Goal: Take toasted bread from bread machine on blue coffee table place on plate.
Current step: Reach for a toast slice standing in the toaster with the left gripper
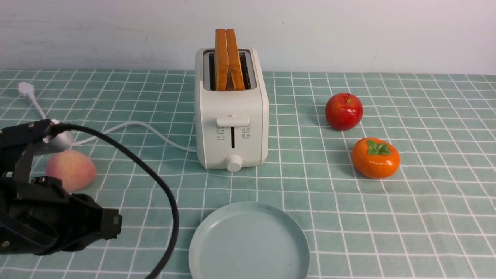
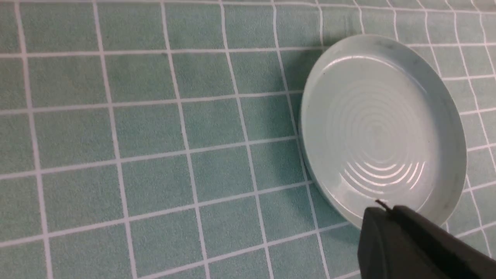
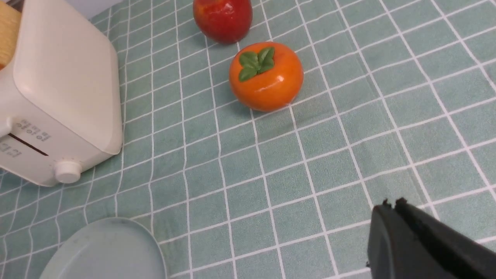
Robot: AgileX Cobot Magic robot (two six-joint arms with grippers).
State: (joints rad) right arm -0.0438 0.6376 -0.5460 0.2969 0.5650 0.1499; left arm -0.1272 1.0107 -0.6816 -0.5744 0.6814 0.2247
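Two slices of toasted bread (image 1: 228,58) stand upright in the slots of the cream-white bread machine (image 1: 231,120), at the middle back of the blue coffee table (image 1: 426,201). An empty pale blue plate (image 1: 248,242) lies in front of it near the table's front edge. My left gripper (image 2: 385,209) is shut and holds nothing; it hovers by the plate (image 2: 381,128) rim, low at the front left. My right gripper (image 3: 392,204) is shut and empty over bare cloth, right of the plate (image 3: 104,252) and in front of the bread machine (image 3: 66,85). The right arm does not show in the front view.
A red apple (image 1: 343,111) and an orange persimmon (image 1: 375,157) sit right of the bread machine. A peach (image 1: 70,169) lies at the left beside my left arm. The machine's white cord (image 1: 147,130) runs left to a plug (image 1: 26,90).
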